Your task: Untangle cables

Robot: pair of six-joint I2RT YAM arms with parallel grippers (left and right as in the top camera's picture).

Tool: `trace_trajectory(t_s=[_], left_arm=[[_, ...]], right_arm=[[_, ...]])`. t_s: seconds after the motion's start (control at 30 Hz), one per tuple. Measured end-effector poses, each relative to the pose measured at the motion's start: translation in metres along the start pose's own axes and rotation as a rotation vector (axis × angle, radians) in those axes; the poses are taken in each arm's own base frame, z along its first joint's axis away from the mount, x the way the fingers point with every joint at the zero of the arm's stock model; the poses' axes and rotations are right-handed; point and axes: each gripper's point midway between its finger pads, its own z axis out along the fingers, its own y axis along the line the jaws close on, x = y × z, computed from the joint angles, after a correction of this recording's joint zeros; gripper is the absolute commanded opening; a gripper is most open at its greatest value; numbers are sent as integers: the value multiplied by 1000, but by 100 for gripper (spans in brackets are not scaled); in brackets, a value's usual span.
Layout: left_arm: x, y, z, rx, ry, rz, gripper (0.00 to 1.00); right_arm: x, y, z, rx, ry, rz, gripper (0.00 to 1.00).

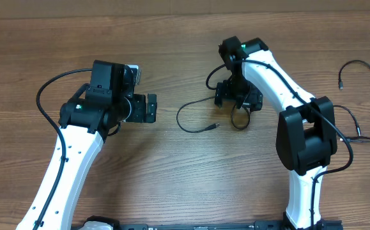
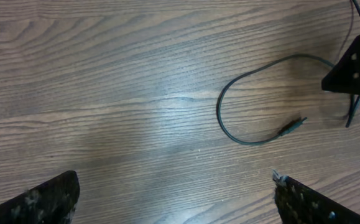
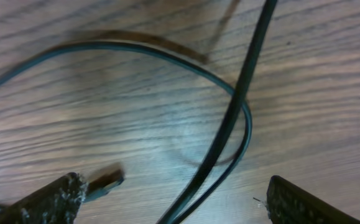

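My right gripper point(image 3: 173, 208) hung low over the table point(image 1: 172, 38), jaws spread wide and gripping nothing. Between my fingers a cable point(image 3: 136, 48) lay looped with another strand crossing it, its plug point(image 3: 105, 180) just beside one finger. My left gripper point(image 2: 180, 205) gaped fully, empty, well apart from that loop. A second cable point(image 1: 363, 65) lay at the far right edge.

The table point(image 1: 172, 38) is brown wood with a fine straight grain and a soft satin sheen, brightest in the middle of the left wrist view. The cables point(image 2: 219, 112) are sheathed in smooth black plastic or rubber with a faint gloss. The finger pads point(image 3: 43, 202) look rough, matt black and pale-flecked, while the arm shells point(image 1: 63, 166) are smooth white plastic.
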Motion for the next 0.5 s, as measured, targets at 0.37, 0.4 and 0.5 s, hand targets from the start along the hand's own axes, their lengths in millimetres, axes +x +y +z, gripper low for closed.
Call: trace_trajectory(t_s=[0.37, 0.4, 0.5], left_arm=[[0, 0, 0, 0, 0, 0, 100], [0, 0, 0, 0, 0, 0, 100], [0, 0, 0, 0, 0, 0, 100]], right_arm=[[-13, 6, 19, -27, -57, 14, 4], [-14, 7, 19, -31, -64, 16, 4], [-18, 1, 18, -21, -69, 16, 4]])
